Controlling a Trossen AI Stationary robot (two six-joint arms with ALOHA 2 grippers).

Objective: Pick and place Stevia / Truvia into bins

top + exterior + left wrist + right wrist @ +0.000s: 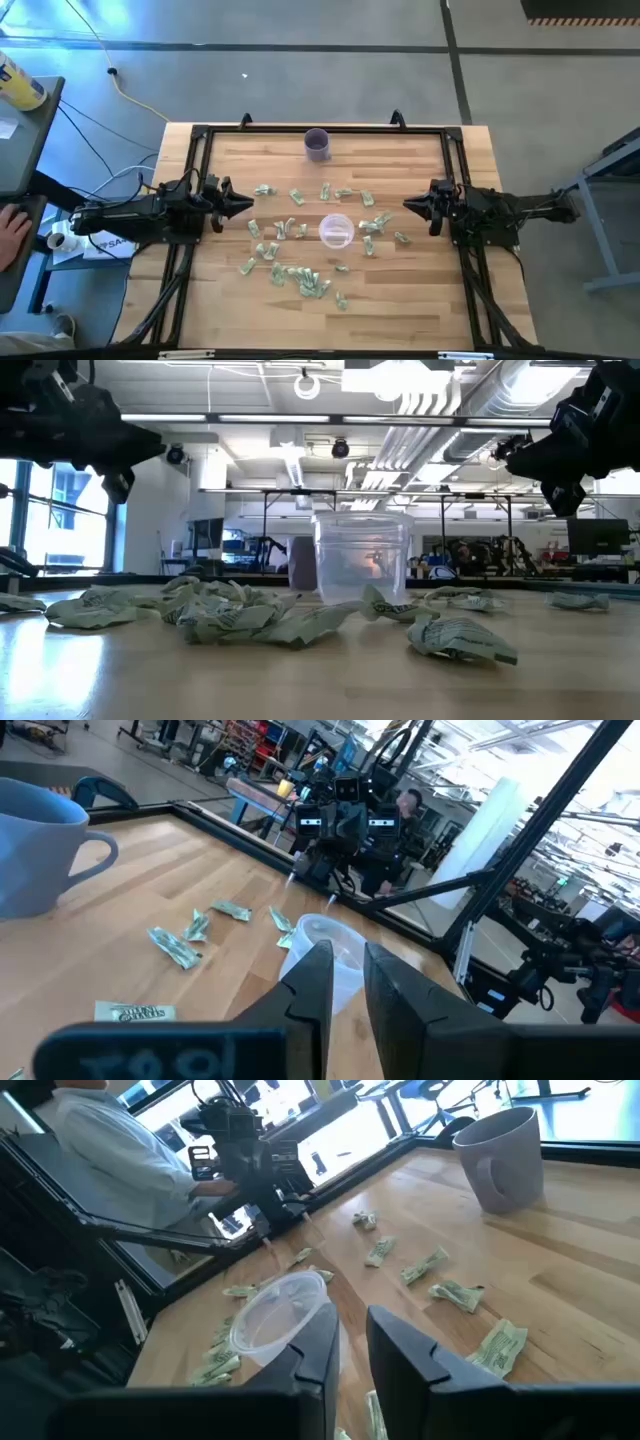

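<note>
Sachets (290, 270) lie scattered on the tabletop (400, 300) around the empty clear cup (336, 231). Left pincer (244, 204) and right pincer (410, 203) hover empty, nearly clenched. Crumpled, overlapping sachets risk double grabs, or the light cup getting nudged.

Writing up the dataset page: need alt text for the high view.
Overhead: a clear cup stands mid-table among scattered green-and-white sachets. The left end effector and right end effector hover at opposite sides, holding nothing. A purple cup stands near the far edge.
</note>
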